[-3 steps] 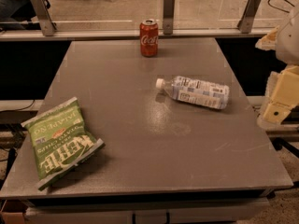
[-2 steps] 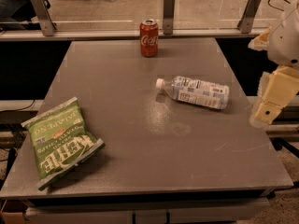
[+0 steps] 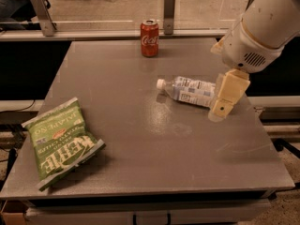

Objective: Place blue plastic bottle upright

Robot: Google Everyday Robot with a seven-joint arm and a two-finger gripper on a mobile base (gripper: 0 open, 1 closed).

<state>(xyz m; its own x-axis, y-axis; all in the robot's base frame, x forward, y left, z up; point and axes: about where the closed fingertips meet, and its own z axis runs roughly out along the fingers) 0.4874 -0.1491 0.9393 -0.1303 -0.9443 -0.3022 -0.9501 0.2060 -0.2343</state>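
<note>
Clear blue-labelled plastic water bottle (image 3: pixel 189 90) lies sideways on grey table (image 3: pixel 140 139); beige gripper (image 3: pixel 219 111) overlaps its base end, jaws open.

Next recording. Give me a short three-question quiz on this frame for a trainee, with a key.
1. True or false: the blue plastic bottle stands upright.
2. The gripper, well above the table, is closest to: A) Coca-Cola can, B) the bottle's base end, C) chip bag.
3. What stands at the table's far edge?
Key: 1 false, it lies on its side; 2 B; 3 the Coca-Cola can.
</note>
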